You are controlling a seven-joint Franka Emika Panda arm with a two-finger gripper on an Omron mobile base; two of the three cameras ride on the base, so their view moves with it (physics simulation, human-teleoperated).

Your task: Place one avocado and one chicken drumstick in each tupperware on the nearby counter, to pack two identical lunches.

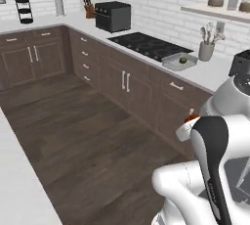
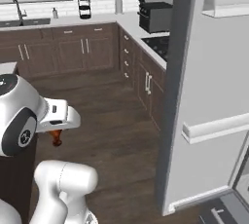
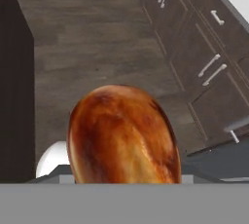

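The gripper point(image 2: 56, 131) is clenched on one chicken drumstick point(image 3: 124, 135), carried in the air above the dark wooden floor point(image 1: 83, 136). In the hand view its bulbous glossy end sits right at the gripper, close to the camera; in the right base view a reddish tip hangs just under the hand. On the far counter point(image 1: 215, 72), right of the black cooktop point(image 1: 149, 44), stands one tupperware point(image 1: 178, 61) holding one dark green avocado point(image 1: 183, 60).
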